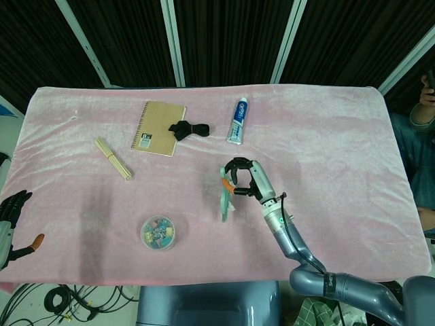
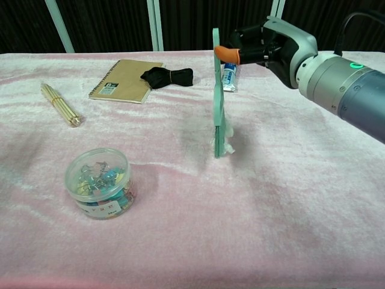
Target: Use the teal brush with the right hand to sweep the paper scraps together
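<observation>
My right hand (image 1: pixel 246 180) (image 2: pixel 269 43) grips the top of the teal brush (image 1: pixel 225 199) (image 2: pixel 217 102) near the middle of the pink cloth. The brush hangs almost upright, bristle end down on the cloth. Small white paper scraps (image 2: pixel 229 142) lie bunched against the right side of that lower end; in the head view they are barely visible beside the brush. My left hand (image 1: pixel 11 224) hangs off the table's front left corner, holding nothing, fingers apart.
A tan spiral notebook (image 1: pixel 158 128) (image 2: pixel 125 80), a black bow-like item (image 1: pixel 188 129) (image 2: pixel 168 76) and a toothpaste tube (image 1: pixel 237 121) (image 2: pixel 229 77) lie at the back. A stick bundle (image 1: pixel 113 158) (image 2: pixel 60 103) and a clear tub of clips (image 1: pixel 160 232) (image 2: pixel 99 182) sit to the left.
</observation>
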Tool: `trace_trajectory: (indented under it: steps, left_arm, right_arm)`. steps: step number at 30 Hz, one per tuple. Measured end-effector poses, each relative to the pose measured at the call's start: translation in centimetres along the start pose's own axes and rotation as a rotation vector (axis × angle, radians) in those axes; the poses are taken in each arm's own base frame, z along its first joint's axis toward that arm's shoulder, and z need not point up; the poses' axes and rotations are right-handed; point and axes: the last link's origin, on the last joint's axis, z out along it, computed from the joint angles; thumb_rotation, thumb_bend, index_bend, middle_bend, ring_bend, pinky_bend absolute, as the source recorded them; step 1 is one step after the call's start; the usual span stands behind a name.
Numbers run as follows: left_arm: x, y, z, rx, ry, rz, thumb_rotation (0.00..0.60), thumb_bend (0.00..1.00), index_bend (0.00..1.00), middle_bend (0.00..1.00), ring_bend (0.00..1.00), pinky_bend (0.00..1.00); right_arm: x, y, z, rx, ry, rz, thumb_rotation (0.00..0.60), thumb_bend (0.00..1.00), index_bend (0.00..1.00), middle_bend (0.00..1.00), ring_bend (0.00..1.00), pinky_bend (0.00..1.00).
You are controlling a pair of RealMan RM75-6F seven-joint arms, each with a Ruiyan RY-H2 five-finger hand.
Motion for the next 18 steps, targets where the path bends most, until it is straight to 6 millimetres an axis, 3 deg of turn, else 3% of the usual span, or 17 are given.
trace_trajectory:
  steps: [4, 9, 18]
  left_arm:
    - [0.0, 0.0, 0.0, 0.0, 0.001, -0.001, 0.6, 0.28, 0.09, 0.04, 0.06, 0.3]
    - [0.0, 0.0, -0.1, -0.002, 0.001, 0.002, 0.6, 0.28, 0.1, 0.04, 0.06, 0.31]
    - [0.0, 0.1, -0.1, -0.001, 0.005, 0.007, 0.6, 0.28, 0.1, 0.04, 0.06, 0.3]
  right_arm:
    - [0.9, -1.9, -0.6, 0.057, 0.015, 0.026, 0.6, 0.47, 0.81, 0.69, 0.38, 0.17]
    - [4.2, -3.3, -1.1, 0.105, 0.092, -0.007, 0.6, 0.47, 0.81, 0.68, 0.38, 0.17]
    - [10.8, -2.7, -3.8, 0.08, 0.173, -0.185, 0.6, 0.47, 0.81, 0.68, 0.38, 0.17]
